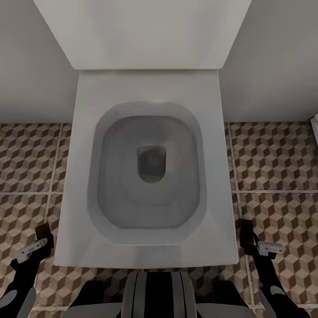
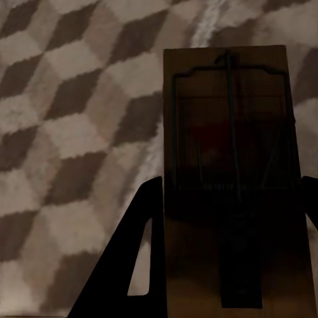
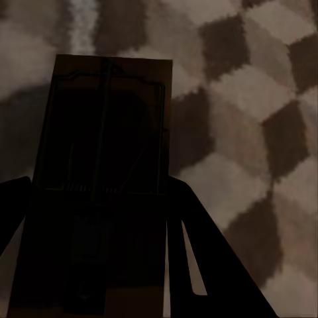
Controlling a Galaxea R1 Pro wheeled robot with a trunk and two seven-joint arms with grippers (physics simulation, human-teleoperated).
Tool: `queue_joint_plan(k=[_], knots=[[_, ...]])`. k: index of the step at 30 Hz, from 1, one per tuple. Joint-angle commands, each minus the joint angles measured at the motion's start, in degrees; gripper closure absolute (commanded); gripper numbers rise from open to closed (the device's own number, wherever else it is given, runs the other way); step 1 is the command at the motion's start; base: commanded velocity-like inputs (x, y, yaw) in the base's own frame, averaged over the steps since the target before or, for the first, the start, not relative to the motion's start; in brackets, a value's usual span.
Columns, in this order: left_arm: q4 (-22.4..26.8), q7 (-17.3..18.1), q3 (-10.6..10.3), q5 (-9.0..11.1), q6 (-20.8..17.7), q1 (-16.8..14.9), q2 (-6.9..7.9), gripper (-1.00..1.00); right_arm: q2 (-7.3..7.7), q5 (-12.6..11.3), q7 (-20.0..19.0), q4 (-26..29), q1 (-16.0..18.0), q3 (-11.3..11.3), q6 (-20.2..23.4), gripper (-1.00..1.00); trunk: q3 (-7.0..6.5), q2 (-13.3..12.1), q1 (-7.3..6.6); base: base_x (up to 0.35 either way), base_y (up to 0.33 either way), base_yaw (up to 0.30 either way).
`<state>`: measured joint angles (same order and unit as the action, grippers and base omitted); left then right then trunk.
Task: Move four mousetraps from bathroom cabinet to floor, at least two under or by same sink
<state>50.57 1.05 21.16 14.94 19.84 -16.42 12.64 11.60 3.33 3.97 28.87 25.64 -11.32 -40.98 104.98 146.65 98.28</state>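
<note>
You are carrying one mousetrap in each gripper. In the left wrist view the left mousetrap (image 2: 228,172) sits pinched between the dark fingers (image 2: 142,252), and in the right wrist view the right mousetrap (image 3: 106,179) is clamped the same way by the right gripper's fingers (image 3: 199,258).

In the head view the left gripper (image 1: 42,238) hangs beside the toilet's (image 1: 145,92) front left corner and the right gripper (image 1: 249,236) beside its front right corner, both above the bathroom floor (image 1: 274,159). Whether either trap touches the tiles you cannot tell.

Judging by their look, these are light, stiff little boards: they should not bend or sag, but the flat wood could slip if the pinch loosens. The wire spring parts look like the delicate bit, so keep your hold on the board's long side edges, near the rear half as now, clear of the wire.

Each board's long axis runs along its gripper's fingers, pointing away from the wrist, wire-frame end leading and metal face toward the camera.
</note>
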Motion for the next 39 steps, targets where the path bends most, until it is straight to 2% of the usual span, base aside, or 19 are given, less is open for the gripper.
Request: queue_joint_plan(k=[1,11,17,21,26,39], knots=[[-0.03,0.1,-0.01,0.36,0.16,-0.01,0.04,1.0,0.0,0.19,0.25,-0.04,0.02,-0.02,-0.15,1.0,0.02,0.01,-0.01,0.0,0.0,0.0],[-0.03,0.17,0.11,0.34,0.37,-0.01,0.04,1.0,0.0,-0.07,0.28,-0.04,0.03,-0.11,-0.15,1.0,0.02,0.01,-0.01,0.0,0.0,0.0],[-0.03,0.18,0.11,0.26,0.38,-0.01,0.68,1.0,0.08,-0.31,0.33,0.01,0.03,-0.4,-0.22,1.0,0.02,0.01,-0.01,0.0,0.0,0.0],[-0.03,0.21,-0.09,0.19,0.44,-0.01,0.78,1.0,0.08,-0.42,0.33,-0.02,0.02,-1.37,-2.79,1.0,0.02,0.01,-0.01,0.0,0.0,0.0],[-0.08,0.42,0.15,-1.32,0.9,-0.01,0.75,1.0,0.09,-0.69,0.33,-0.04,0.02,-1.91,-4.61,1.0,0.02,0.01,-0.01,0.0,0.0,0.0],[-0.09,0.53,-0.13,-1.75,0.94,-0.01,0.75,1.0,0.09,-0.69,0.33,-0.04,0.03,-1.95,-4.81,1.0,0.02,0.01,-0.01,0.0,0.0,0.0]])
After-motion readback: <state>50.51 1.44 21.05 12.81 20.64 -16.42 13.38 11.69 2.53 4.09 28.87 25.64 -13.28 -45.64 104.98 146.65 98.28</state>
